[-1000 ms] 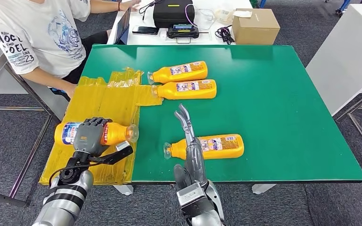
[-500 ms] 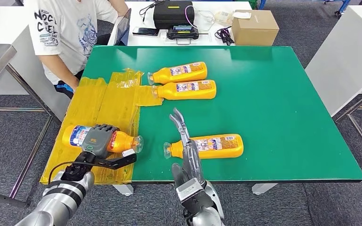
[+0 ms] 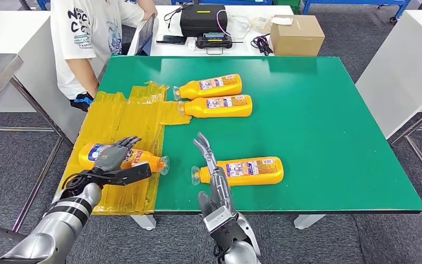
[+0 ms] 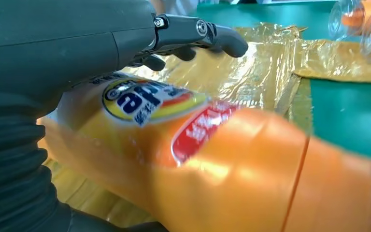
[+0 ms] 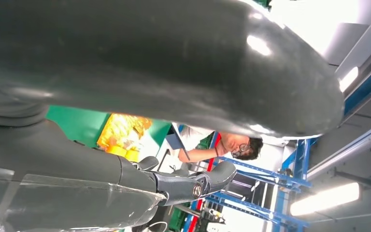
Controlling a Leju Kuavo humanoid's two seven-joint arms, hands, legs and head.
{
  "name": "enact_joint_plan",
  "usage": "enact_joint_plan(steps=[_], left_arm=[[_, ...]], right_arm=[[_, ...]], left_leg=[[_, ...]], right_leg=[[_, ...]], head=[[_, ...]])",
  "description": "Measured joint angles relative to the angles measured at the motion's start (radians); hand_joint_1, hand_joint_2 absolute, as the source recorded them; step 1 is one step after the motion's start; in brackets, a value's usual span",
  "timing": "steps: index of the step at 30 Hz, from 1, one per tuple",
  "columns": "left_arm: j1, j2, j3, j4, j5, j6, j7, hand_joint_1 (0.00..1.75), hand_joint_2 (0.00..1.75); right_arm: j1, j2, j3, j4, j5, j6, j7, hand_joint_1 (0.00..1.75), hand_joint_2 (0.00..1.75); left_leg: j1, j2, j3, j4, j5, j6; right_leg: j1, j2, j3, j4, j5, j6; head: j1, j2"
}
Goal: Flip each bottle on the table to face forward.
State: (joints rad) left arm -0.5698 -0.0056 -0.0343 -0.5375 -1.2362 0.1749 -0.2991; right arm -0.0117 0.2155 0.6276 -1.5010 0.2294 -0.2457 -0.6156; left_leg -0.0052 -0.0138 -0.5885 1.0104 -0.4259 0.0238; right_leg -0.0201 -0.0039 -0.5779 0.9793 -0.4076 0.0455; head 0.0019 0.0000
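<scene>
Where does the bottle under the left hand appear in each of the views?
Head view: bottle at lower left, lying on the yellow film, left hand over it.
Left wrist view: it lies across the frame's middle, blurred.
Right wrist view: not in it.
Shared landmark: the yellow film.

orange bottles (image 3: 239,171), green table (image 3: 329,137), yellow sheet (image 3: 118,118)

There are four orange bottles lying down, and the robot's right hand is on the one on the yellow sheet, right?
Not quite. It is the left hand that rests on the bottle on the yellow sheet, as the head view shows. The right hand is empty, beside another bottle. The four orange bottles lying down are correct.
</scene>
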Motion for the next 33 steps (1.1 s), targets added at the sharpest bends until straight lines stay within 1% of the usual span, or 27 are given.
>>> enact_joint_plan(steps=[5, 12, 15, 17, 19, 21, 23, 27, 28, 29, 32, 33], left_arm=[[0.004, 0.004, 0.026, 0.0, 0.069, -0.05, -0.027, 0.0, 1.75], [0.007, 0.005, 0.039, 0.0, 0.102, -0.072, -0.04, 0.0, 1.75], [0.008, 0.006, 0.054, -0.003, 0.183, -0.125, -0.072, 0.0, 1.75], [0.014, 0.006, 0.072, -0.007, 0.26, -0.169, -0.117, 0.0, 1.75], [0.034, 0.002, 0.095, -0.023, 0.362, -0.193, -0.183, 0.0, 0.87], [0.066, -0.012, 0.119, -0.054, 0.469, -0.17, -0.243, 0.0, 0.87], [0.101, -0.035, 0.138, -0.096, 0.555, -0.116, -0.275, 0.0, 1.75], [0.153, -0.078, 0.163, -0.184, 0.702, -0.036, -0.305, 0.0, 1.75], [0.161, -0.087, 0.165, -0.203, 0.712, 0.008, -0.32, 0.0, 1.75], [0.168, -0.095, 0.167, -0.221, 0.708, 0.074, -0.34, 0.0, 1.75], [0.188, -0.114, 0.16, -0.282, 0.668, 0.321, -0.379, 0.0, 1.75], [0.194, -0.118, 0.156, -0.302, 0.66, 0.374, -0.38, 0.0, 1.75]], right_arm=[[-0.001, 0.0, 0.0, 0.022, -0.004, 0.0, -0.001, 0.0, 0.0], [-0.003, 0.0, 0.0, 0.04, -0.005, 0.0, -0.002, 0.0, 0.0], [-0.004, 0.0, 0.0, 0.048, -0.007, 0.0, -0.002, 0.0, 0.0], [-0.006, 0.0, 0.0, 0.057, -0.01, 0.0, -0.002, 0.0, 0.0], [-0.007, 0.001, 0.001, 0.068, -0.015, 0.0, -0.004, 0.0, 0.0], [-0.009, 0.001, 0.001, 0.078, -0.019, -0.003, -0.007, 0.0, 0.0], [-0.011, 0.002, 0.001, 0.085, -0.017, -0.005, -0.004, 0.0, 0.0], [-0.017, 0.005, 0.002, 0.099, -0.01, -0.007, 0.012, 0.0, 0.0], [-0.018, 0.005, 0.002, 0.104, -0.007, -0.007, 0.014, 0.0, 0.0], [-0.02, 0.006, 0.002, 0.108, -0.005, -0.007, 0.015, 0.0, 0.0], [-0.025, 0.008, 0.003, 0.12, 0.002, -0.01, 0.018, 0.0, 0.0], [-0.027, 0.008, 0.003, 0.123, 0.003, -0.011, 0.019, 0.0, 0.0]], left_leg=[[0.0, -0.001, 0.001, 0.0, 0.001, -0.001], [0.0, -0.001, 0.002, 0.0, 0.002, -0.001], [0.0, -0.001, 0.003, 0.0, 0.002, -0.001], [0.0, -0.001, 0.003, 0.0, 0.002, -0.001], [0.0, -0.001, 0.004, 0.0, 0.002, -0.001], [0.0, 0.0, 0.003, 0.0, 0.003, -0.001], [0.0, -0.001, 0.0, 0.0, 0.004, 0.0], [0.0, 0.0, -0.009, 0.0, 0.005, 0.001], [0.0, 0.0, -0.011, 0.001, 0.005, 0.001], [0.0, 0.0, -0.013, 0.001, 0.006, 0.001], [0.0, 0.001, -0.015, 0.001, 0.006, 0.001], [0.0, 0.001, -0.016, 0.001, 0.005, 0.001]], right_leg=[[0.0, 0.0, 0.002, 0.0, 0.0, -0.002], [0.0, 0.0, 0.004, 0.0, 0.002, -0.001], [0.0, 0.0, 0.004, 0.0, 0.002, -0.001], [0.0, 0.0, 0.004, 0.0, 0.002, -0.001], [0.0, 0.0, 0.003, 0.0, 0.002, -0.001], [0.0, 0.0, 0.001, 0.0, 0.002, -0.001], [0.0, 0.0, -0.002, 0.0, 0.003, 0.0], [0.0, 0.0, -0.009, 0.0, 0.005, 0.003], [0.0, 0.0, -0.011, 0.0, 0.006, 0.003], [0.0, 0.0, -0.013, 0.0, 0.006, 0.003], [0.0, 0.0, -0.016, 0.0, 0.006, 0.003], [0.0, 0.0, -0.016, 0.0, 0.006, 0.003]], head=[[0.0, 0.0], [0.0, 0.0], [0.0, 0.0], [0.0, 0.0], [0.0, 0.0], [0.0, 0.0], [0.0, 0.0], [0.0, 0.0], [0.0, 0.0], [0.0, 0.0], [0.0, 0.0], [0.0, 0.0]])
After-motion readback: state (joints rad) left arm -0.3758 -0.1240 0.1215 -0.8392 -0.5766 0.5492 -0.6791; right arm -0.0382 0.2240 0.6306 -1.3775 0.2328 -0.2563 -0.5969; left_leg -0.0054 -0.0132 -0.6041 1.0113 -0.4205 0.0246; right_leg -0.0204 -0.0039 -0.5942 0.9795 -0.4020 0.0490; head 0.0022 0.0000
